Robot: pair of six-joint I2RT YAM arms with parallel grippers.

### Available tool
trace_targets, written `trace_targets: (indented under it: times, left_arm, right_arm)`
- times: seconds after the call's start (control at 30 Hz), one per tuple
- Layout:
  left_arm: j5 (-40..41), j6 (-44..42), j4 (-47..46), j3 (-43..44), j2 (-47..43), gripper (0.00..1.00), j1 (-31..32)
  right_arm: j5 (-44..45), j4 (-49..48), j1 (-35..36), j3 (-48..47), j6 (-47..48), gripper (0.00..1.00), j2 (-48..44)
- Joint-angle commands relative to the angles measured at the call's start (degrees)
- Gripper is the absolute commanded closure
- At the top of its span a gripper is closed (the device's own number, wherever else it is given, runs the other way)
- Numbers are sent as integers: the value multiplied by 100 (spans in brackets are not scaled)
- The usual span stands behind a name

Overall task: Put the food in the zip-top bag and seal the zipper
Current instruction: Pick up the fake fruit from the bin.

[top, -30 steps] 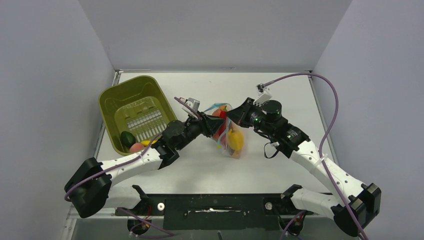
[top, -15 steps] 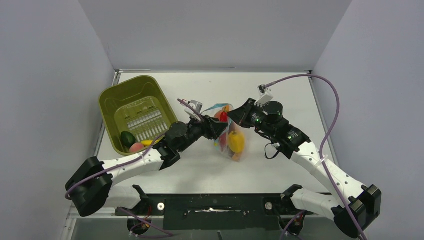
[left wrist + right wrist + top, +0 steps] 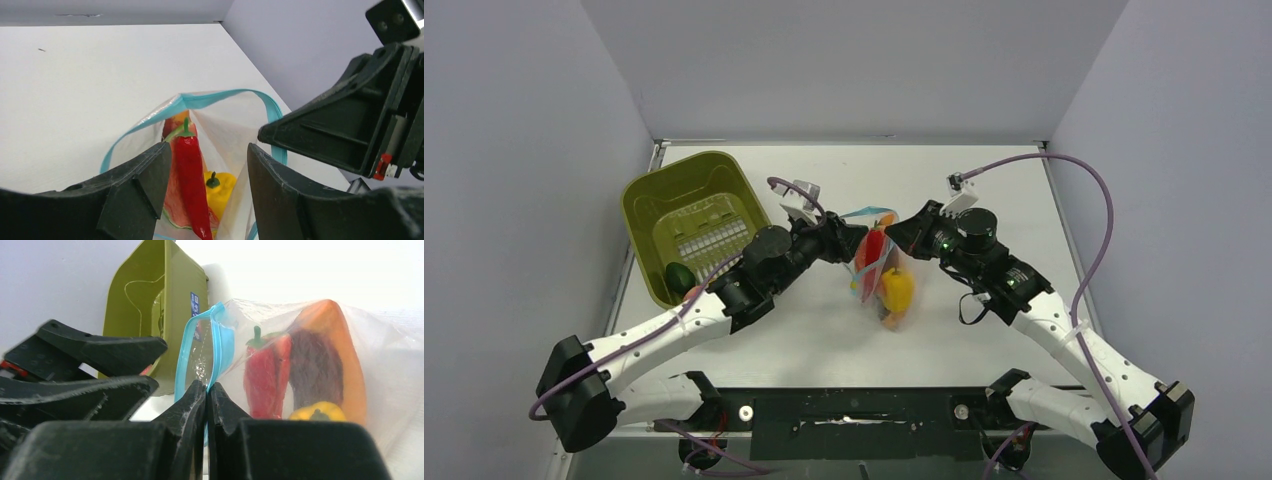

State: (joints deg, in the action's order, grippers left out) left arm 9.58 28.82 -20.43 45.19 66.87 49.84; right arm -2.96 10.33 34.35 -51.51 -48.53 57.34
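The clear zip-top bag [image 3: 902,266] stands open in the middle of the table, its light-blue zipper [image 3: 869,213] at the top. Inside lie a red chili [image 3: 189,170], a yellow pepper [image 3: 220,190] and an orange-peach piece [image 3: 330,320]. My left gripper [image 3: 839,240] is open and empty just left of the bag's mouth, jaws either side of the opening in the left wrist view [image 3: 209,150]. My right gripper [image 3: 904,232] is shut on the zipper edge [image 3: 216,345] and holds the mouth up, jaws pinched together [image 3: 207,386].
The olive-green bin [image 3: 694,225] stands at the back left, close behind my left arm. A dark green food piece [image 3: 680,276] lies in its near corner. The bin also shows in the right wrist view [image 3: 145,300]. Grey walls enclose the table.
My left gripper has drawn back up and left out of the bag's mouth, open, leaving the red chili inside. My right gripper has kept its hold on the zipper edge.
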Motion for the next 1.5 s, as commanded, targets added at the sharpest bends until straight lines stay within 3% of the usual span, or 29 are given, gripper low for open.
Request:
trace_targets:
  times: [0.0,0.2,0.63,0.83,1.0,1.2,1.47]
  left_arm:
    - [759,-458,1487,893,-214,44,14]
    - [1491,-566,2678,1331,-399,41,-259]
    - [1145,-23,4337,1438,-592,43,-2165]
    - [534,-105,4343,1316,-551,45,-2873]
    - [-7,31,3988,1146,-468,45,-3029]
    - [45,274,4144,1181,-272,53,-3268]
    - [236,235,4534,1100,-253,54,-3970]
  right_arm:
    - [184,-280,-42,-32,165,100,-270]
    - [269,-177,-51,33,234,100,-381]
    - [270,-33,-55,97,345,100,-443]
    - [262,28,-64,34,400,100,-407]
    - [279,74,-60,-55,441,100,-340]
    - [279,96,-58,-85,449,100,-287]
    - [438,163,-76,-173,846,100,-147]
